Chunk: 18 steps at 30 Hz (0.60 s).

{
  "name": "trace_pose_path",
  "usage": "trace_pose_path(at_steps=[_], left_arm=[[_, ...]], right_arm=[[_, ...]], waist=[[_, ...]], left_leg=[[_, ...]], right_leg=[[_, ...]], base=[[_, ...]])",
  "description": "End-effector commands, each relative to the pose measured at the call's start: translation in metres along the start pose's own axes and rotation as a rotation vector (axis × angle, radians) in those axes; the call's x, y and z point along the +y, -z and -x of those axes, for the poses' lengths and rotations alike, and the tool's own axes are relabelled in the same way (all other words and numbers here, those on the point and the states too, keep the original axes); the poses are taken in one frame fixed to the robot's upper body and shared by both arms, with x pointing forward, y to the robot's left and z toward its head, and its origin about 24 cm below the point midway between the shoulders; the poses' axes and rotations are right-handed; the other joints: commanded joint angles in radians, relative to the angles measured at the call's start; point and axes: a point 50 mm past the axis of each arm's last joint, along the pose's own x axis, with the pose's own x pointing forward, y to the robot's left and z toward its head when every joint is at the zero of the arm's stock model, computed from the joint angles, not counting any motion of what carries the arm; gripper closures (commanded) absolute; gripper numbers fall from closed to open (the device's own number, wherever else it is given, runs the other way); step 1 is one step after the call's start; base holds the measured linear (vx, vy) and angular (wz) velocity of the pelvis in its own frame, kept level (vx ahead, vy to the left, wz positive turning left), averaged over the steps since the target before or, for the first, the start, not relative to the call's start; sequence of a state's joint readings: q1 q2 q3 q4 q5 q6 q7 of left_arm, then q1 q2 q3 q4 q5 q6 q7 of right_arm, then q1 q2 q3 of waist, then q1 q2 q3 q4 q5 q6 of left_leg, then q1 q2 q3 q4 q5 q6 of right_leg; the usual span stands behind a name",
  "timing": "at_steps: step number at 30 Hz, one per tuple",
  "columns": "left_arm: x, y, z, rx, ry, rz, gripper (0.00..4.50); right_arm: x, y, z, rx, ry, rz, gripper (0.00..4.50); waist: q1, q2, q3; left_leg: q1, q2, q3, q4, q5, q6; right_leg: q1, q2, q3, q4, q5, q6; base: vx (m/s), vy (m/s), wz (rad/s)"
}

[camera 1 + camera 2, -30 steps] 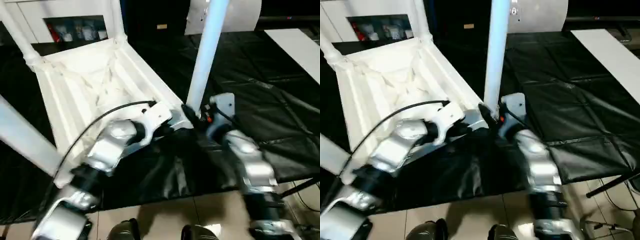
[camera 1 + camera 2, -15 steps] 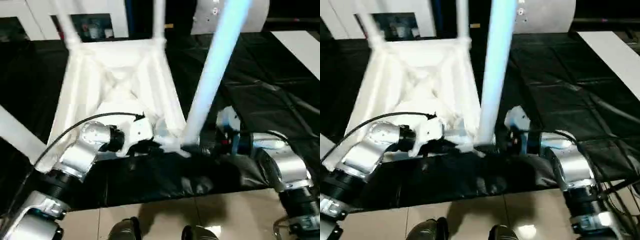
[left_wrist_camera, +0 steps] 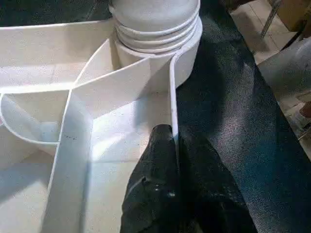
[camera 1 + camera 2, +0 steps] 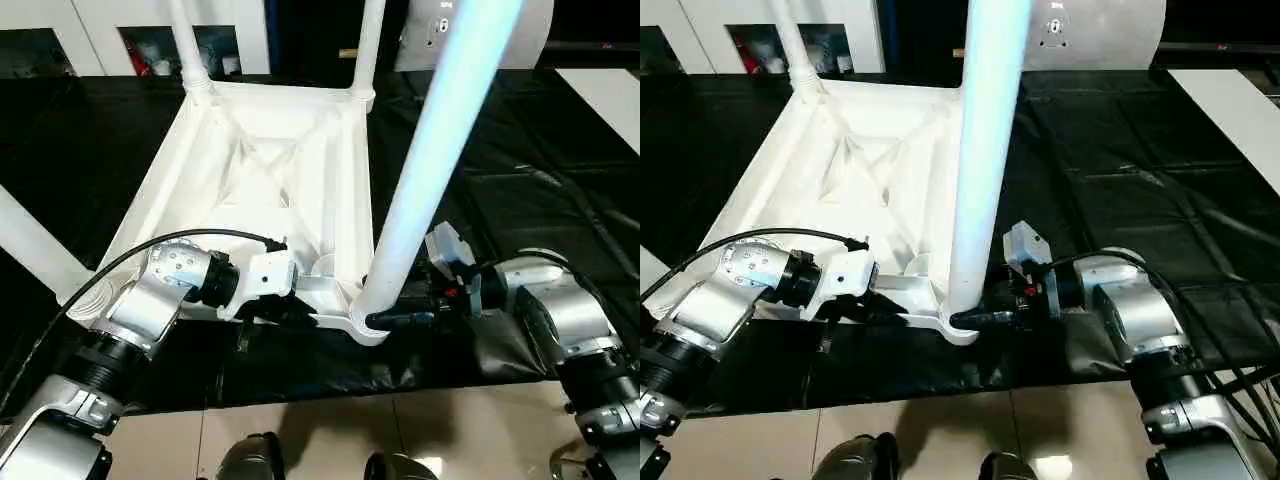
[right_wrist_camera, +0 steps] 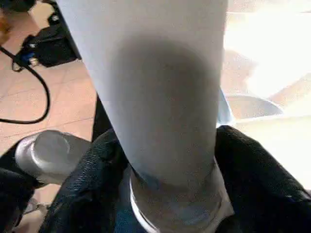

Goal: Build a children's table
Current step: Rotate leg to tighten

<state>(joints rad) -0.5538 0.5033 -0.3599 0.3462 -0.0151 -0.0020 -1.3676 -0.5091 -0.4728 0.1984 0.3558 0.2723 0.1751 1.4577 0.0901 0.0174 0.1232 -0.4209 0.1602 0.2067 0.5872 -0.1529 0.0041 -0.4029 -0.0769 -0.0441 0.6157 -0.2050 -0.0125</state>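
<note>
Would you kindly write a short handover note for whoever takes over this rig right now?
Left gripper: shut on the near rim wall of the white plastic tabletop, which lies ribbed underside up on the black mat.
Right gripper: fingers on either side of the base of the near-right white tubular leg, which stands in its corner socket.
Done: both far legs stand in their sockets; a fourth leg rises at the near-left corner, seating unclear.
Left: confirm the near legs are fully seated, then turn the table upright.
</note>
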Motion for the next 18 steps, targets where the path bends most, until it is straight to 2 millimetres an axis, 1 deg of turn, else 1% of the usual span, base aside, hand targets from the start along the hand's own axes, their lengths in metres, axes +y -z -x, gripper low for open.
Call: trace_pose_path(at_steps=[1, 3, 5, 7, 14, 16, 17, 18], left_arm=[[-0.002, -0.007, -0.005, -0.005, 0.068, -0.056, 4.5], [-0.002, -0.007, -0.004, -0.003, 0.068, -0.057, 4.5], [-0.001, -0.005, -0.003, 0.003, 0.064, -0.056, 4.5], [0.0, -0.005, -0.003, 0.005, 0.059, -0.054, 4.5], [0.003, -0.003, -0.003, 0.0, 0.031, -0.038, 4.5], [0.005, -0.004, -0.004, -0.013, -0.003, -0.019, 4.5], [0.006, -0.004, -0.005, -0.017, -0.018, -0.012, 4.5], [0.01, -0.007, -0.006, -0.038, -0.058, 0.005, 4.5]], right_arm=[[0.001, -0.002, -0.001, -0.009, -0.029, 0.018, 1.81], [0.001, -0.002, -0.001, -0.01, -0.034, 0.02, 2.13], [0.001, -0.002, -0.001, -0.011, -0.044, 0.02, 2.2], [0.002, -0.002, -0.001, -0.012, -0.047, 0.02, 2.4], [0.007, 0.0, -0.005, -0.034, -0.06, 0.009, 2.5], [0.011, 0.002, -0.009, -0.06, -0.052, -0.012, 2.51], [0.012, 0.002, -0.01, -0.067, -0.046, -0.018, 2.51], [0.014, 0.003, -0.014, -0.086, -0.006, -0.037, 2.51]], waist=[[-0.005, -0.01, -0.082], [-0.005, -0.009, -0.084], [-0.004, -0.007, -0.085], [-0.003, -0.007, -0.086], [-0.002, -0.004, -0.084], [-0.002, -0.005, -0.083], [0.001, -0.005, -0.084], [0.0, -0.005, -0.082]], left_leg=[[0.047, 0.082, -0.031, -0.063, -0.147, 0.093], [0.046, 0.082, -0.032, -0.063, -0.136, 0.095], [0.046, 0.081, -0.032, -0.061, -0.127, 0.101], [0.046, 0.081, -0.032, -0.06, -0.125, 0.104], [0.047, 0.082, -0.032, -0.063, -0.152, 0.089], [0.048, 0.082, -0.032, -0.064, -0.156, 0.088], [0.049, 0.083, -0.032, -0.063, -0.153, 0.089], [0.048, 0.084, -0.031, -0.064, -0.154, 0.09]], right_leg=[[0.036, -0.083, 0.044, -0.056, -0.068, -0.295], [0.037, -0.082, 0.043, -0.054, -0.055, -0.295], [0.036, -0.081, 0.043, -0.053, -0.037, -0.298], [0.037, -0.081, 0.042, -0.052, -0.031, -0.303], [0.036, -0.081, 0.043, -0.055, -0.06, -0.301], [0.035, -0.079, 0.043, -0.055, -0.061, -0.298], [0.034, -0.081, 0.044, -0.055, -0.056, -0.297], [0.033, -0.081, 0.045, -0.056, -0.056, -0.297]], base=[[0.0, 0.0, 0.0], [0.0, 0.0, 0.0], [0.0, 0.0, 0.0], [0.0, 0.0, 0.0], [0.0, 0.0, 0.0], [0.0, 0.0, 0.0], [0.0, 0.0, 0.0], [0.0, 0.0, 0.0]])
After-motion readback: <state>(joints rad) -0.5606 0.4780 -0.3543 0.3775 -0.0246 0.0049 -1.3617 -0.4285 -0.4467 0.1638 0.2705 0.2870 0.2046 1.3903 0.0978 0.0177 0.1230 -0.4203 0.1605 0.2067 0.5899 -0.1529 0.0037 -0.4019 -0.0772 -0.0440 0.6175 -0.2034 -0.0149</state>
